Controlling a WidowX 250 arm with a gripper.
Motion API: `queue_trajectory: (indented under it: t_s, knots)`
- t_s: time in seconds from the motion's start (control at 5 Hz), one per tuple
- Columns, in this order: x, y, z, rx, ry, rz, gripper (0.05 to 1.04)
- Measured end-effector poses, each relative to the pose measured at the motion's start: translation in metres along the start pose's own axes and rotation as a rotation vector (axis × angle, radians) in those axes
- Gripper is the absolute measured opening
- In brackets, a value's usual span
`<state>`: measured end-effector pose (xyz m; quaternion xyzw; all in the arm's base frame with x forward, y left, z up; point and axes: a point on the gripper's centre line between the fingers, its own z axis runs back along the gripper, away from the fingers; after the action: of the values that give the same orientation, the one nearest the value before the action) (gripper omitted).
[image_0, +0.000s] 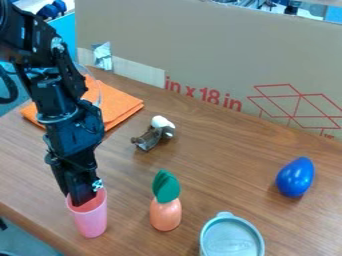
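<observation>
Looks like work right at the pink cup (93, 220), with the pincer (82, 197) pointing down into the open top. Can't tell whether apart, together or clamped on the rim, so can't honestly call it a grab or a release. Seems upright, near the left front edge of the counter (220, 170). Would say any next move calls for a straight, slow path up: with a hold on the wall, keep level and don't squash it; without one, back out cleanly and avoid snagging the rim. Also worth minding the orange toy with green leaves (165, 214), just to the right. Can see a lidded tub (231, 239) farther right, plus a blue egg (295, 177) well apart from the cup. Can spot a small brown and white toy (154, 134) farther back, near the folded orange cloth (122, 103) behind the arm.
</observation>
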<state>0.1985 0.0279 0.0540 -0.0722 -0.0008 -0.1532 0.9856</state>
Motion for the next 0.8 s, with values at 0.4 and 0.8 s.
queue_trajectory:
  t_s: [0.4, 0.8]
  knots:
    - [0.017, -0.008, 0.019, -0.022, -0.091, -0.020, 0.089]
    - [0.097, -0.018, 0.052, -0.012, -0.189, -0.099, 0.087]
